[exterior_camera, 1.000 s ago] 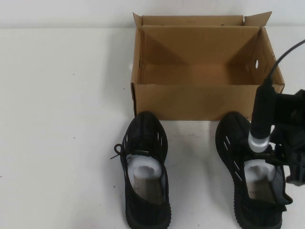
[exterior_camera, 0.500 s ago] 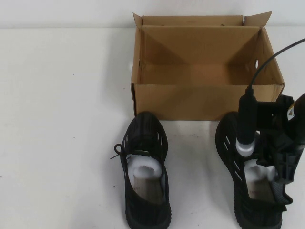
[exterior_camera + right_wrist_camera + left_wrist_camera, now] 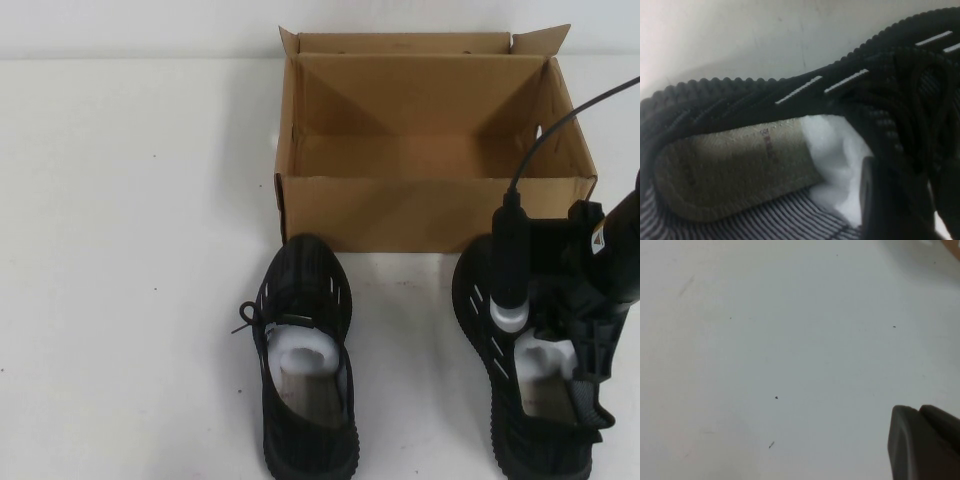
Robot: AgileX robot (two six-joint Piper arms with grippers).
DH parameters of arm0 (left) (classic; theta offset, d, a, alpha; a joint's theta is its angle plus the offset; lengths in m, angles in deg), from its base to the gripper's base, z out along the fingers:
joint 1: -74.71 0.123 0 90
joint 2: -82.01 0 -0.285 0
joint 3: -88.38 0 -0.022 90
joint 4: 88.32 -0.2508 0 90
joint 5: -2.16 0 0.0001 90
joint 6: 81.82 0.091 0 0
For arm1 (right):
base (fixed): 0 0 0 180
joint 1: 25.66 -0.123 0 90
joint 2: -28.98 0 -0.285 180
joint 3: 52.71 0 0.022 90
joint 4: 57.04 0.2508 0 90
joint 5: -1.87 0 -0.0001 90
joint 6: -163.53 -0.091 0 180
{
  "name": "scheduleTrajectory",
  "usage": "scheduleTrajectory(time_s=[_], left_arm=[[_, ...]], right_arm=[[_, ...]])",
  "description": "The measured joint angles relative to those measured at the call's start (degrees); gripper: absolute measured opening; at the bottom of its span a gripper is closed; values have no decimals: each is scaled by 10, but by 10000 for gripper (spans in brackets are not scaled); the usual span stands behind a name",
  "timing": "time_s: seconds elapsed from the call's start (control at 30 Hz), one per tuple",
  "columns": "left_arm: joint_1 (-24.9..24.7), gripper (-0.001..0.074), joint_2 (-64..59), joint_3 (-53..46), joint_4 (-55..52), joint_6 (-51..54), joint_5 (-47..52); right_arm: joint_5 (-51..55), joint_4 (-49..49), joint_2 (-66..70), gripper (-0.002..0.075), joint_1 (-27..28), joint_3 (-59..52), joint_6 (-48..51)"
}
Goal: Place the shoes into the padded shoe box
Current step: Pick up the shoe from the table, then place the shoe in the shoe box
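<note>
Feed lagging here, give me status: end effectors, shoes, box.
Right end effector down at right shoe opening. Left end effector over bare table. Left shoe on table, box empty. Nothing blocking.

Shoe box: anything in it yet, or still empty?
Empty: the shoe box shows bare cardboard; both sneakers sit outside on the table, right gripper over one.

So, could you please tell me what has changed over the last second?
The right pincer has moved left and down onto the right shoe, reaching its opening; no grasp is visible yet. The left shoe, the box and the left pincer over bare table are unchanged.
</note>
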Motion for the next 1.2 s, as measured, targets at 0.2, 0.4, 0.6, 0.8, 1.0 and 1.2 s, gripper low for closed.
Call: scheduleTrajectory(time_s=[0.2,0.4,0.6,0.8,1.0,1.2], left_arm=[[0,-4,0,0,0,0,0],[0,-4,0,0,0,0,0],[0,-4,0,0,0,0,0],[0,-4,0,0,0,0,0],[0,-4,0,0,0,0,0],[0,-4,0,0,0,0,0]], right_arm=[[2,17,0,138,0,0,0],[10,18,-7,31,0,0,-2],[24,5,-47,20,-20,0,-79],[32,-7,-111,20,-56,0,-270],[33,-32,-138,20,-74,0,-605],[35,-75,-139,20,-74,0,-882]])
